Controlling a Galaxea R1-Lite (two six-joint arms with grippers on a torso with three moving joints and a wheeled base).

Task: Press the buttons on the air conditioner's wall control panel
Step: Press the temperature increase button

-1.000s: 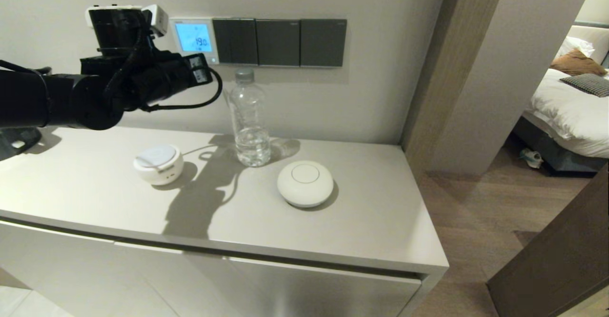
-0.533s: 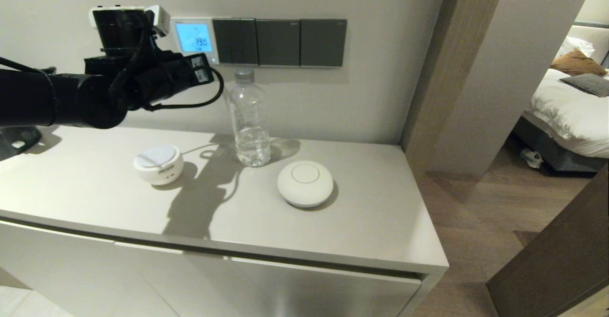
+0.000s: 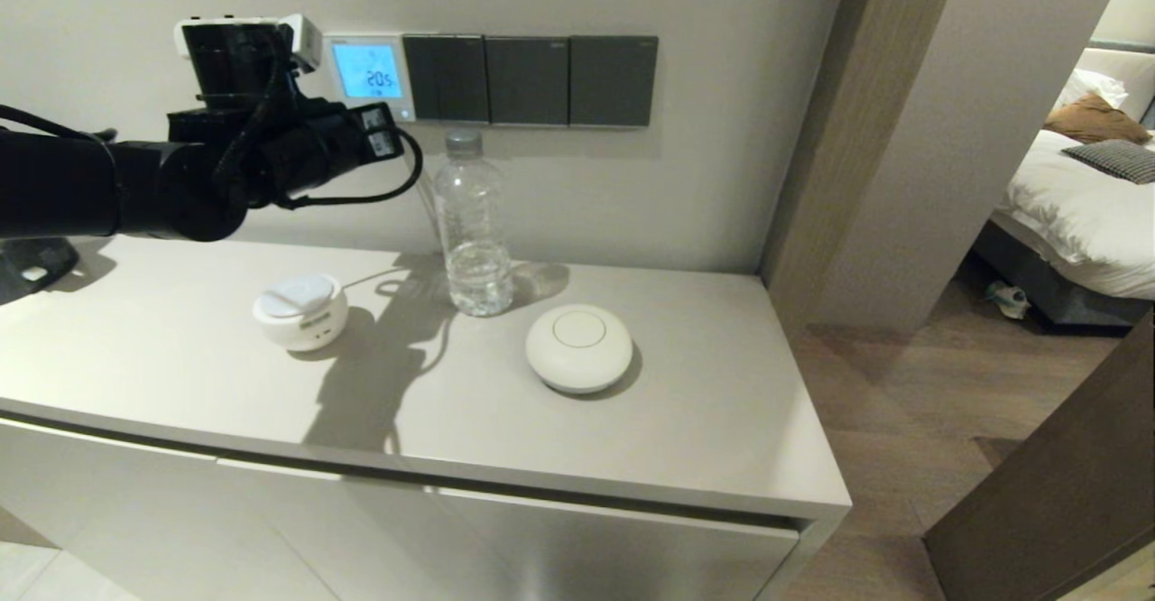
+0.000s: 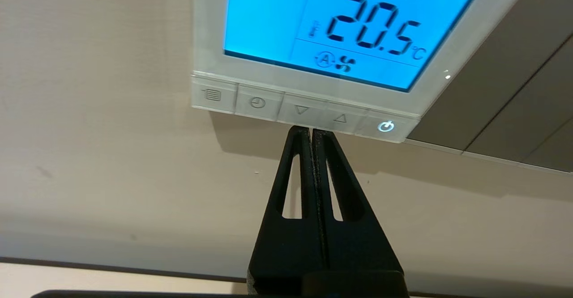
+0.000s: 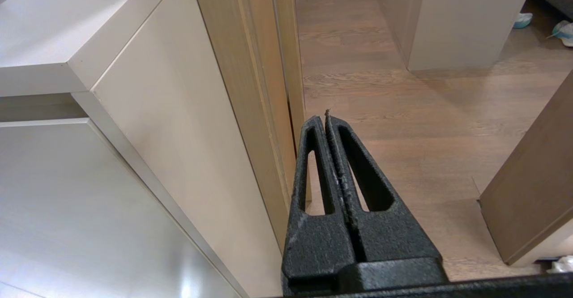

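**Closed jaw tips at the key row**

The air conditioner's wall control panel [image 4: 340, 43] sits on the wall above the bench [image 3: 704, 420], its blue screen reading 20.5. My left gripper [image 4: 311, 130], jaws pressed together and holding nothing, touches the lower edge of the buttons [image 4: 302, 110] between the two arrow keys. My right gripper [image 5: 326, 118], jaws likewise closed and empty, hangs low beside the cabinet.

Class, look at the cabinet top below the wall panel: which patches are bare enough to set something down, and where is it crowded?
Bare: the cabinet top right of the white round puck, and its whole front strip. Crowded: the middle back, where the small white lidded pot, water bottle and puck stand, with the left gripper raised above at the thermostat.
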